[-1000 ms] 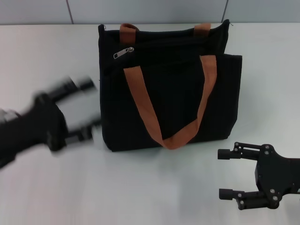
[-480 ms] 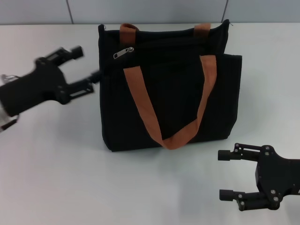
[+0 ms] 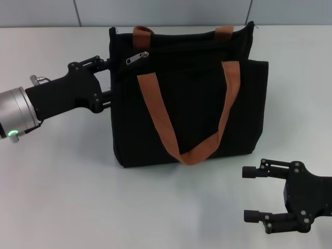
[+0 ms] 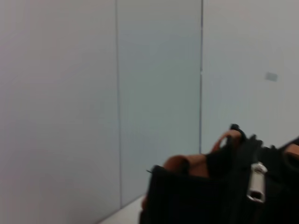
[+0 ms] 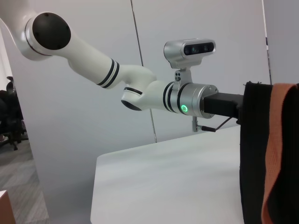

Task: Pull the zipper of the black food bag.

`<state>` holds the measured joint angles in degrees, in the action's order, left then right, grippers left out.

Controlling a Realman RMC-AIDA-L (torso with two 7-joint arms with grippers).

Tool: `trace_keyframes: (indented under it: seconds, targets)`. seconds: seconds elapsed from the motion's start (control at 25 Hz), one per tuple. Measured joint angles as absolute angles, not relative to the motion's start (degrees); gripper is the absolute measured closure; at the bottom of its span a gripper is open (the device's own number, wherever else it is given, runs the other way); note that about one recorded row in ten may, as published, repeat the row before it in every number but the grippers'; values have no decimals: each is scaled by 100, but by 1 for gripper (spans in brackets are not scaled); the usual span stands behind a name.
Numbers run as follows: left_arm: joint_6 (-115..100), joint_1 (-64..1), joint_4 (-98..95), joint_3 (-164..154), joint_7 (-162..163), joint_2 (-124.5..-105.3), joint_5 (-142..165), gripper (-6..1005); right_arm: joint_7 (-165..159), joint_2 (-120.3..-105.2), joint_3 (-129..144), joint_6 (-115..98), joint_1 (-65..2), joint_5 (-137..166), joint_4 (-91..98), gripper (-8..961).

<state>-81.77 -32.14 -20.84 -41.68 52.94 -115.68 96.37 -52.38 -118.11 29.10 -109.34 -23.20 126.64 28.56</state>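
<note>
Two black grippers: the left gripper (image 3: 106,82), fingers apart, touches the large black fabric food bag's (image 3: 187,93) edge near the small silver zipper (image 3: 136,57); the right gripper (image 3: 250,193), fingers spread, idles off its opposite lower corner.

We see the large black fabric food bag (image 5: 254,154) standing on the white table (image 5: 163,182), a rust-brown webbing strap (image 5: 280,149) hanging down its face. The white jointed left arm (image 5: 117,79) reaches to the bag's upper edge, a silver camera (image 5: 189,49) mounted above its wrist.
</note>
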Motion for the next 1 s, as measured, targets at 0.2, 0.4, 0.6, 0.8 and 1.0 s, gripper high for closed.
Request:
trace_keyframes:
  seconds: [0.2,0.4,0.6,0.8,1.0]
  targets:
    - [-8179,-3205,-2090,-3940,5378,-11576,9585,331,-5290,-11791,2903,-10934,-2340,12652,2862,150]
    - [-8196,-3190,-2092,-3966,5389,-11576,9585,550,-5301,-11786,2909,-10934,-2352,12636,2887,151]
    - [-8245,-3174,-2092,-3974,5375,-11588,9594,680,-5301,-11786,2888,-10933,-2388,12629,2899,151]
    - [-8500,-3166,-2163,-3933,5404,-11620,9590,980,-5349,-11782,2854,-11075,-2439,12561,2899,151]
    - [-9137,-3164,-2354,-3930,5493,-11643,9562,980,-6002,-11666,2839,-11435,-2580,12105,2897,151]
